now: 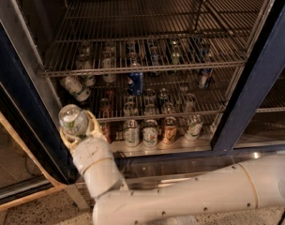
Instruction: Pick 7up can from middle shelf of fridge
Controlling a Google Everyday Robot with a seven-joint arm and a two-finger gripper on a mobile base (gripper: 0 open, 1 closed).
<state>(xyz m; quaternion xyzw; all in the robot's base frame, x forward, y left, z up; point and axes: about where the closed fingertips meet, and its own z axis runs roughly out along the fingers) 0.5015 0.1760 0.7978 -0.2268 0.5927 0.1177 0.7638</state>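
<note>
The hand (77, 124) grips the 7up can (73, 118) at the near left of the fridge (260, 92), in front of and just above the middle shelf (189, 112), where a blue can (135, 83) stands farther back.

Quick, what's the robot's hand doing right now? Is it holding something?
Gripper: closed on the 7up can, holding it low at the left side of the fridge.

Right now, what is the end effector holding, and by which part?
The end effector, low left of the fridge, grips the 7up can by its sides.
</note>
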